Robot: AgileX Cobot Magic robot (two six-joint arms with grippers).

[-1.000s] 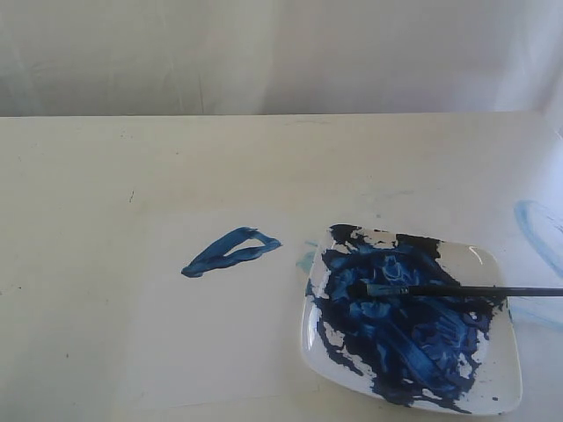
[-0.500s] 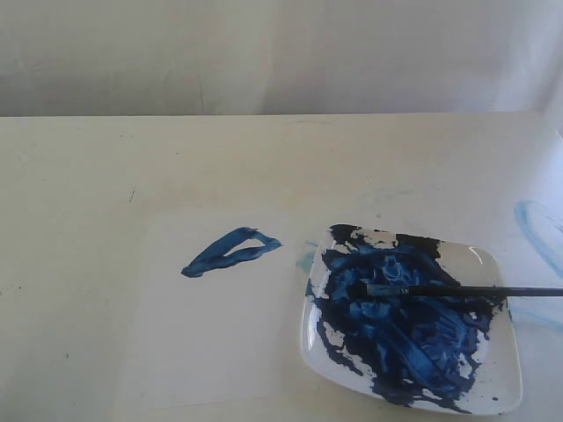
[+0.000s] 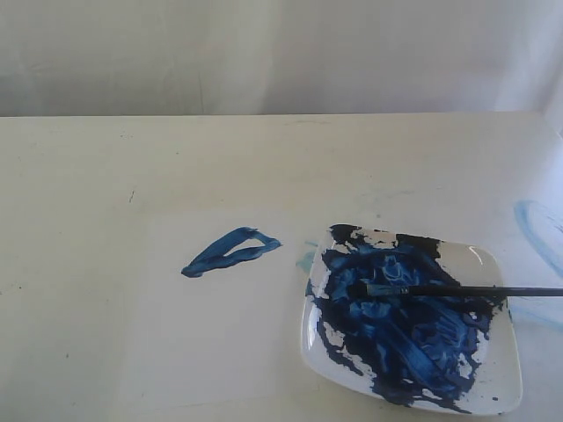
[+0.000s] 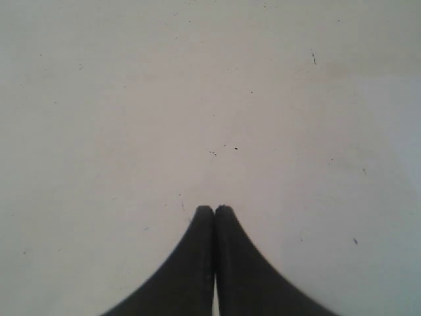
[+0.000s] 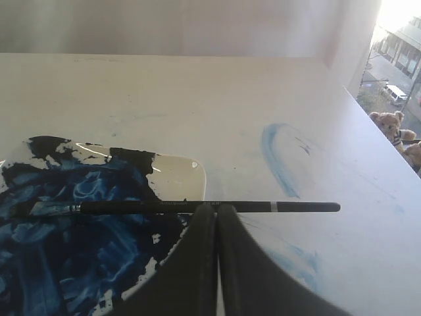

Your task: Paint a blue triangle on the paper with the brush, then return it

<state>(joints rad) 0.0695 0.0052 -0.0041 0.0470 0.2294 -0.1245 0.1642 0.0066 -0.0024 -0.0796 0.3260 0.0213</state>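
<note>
Both claws are pressed together with nothing seen between the jaws. The left gripper hangs over bare table; the right gripper has the brush just ahead of its tips, though I cannot tell whether they touch. Its long axis runs square across the jaws, bristles to one side in the paint on the plate, handle past the rim on the other. The right arm is far nearer. The blue triangle sits on the paper, so backing straight off likely suffices.
</note>
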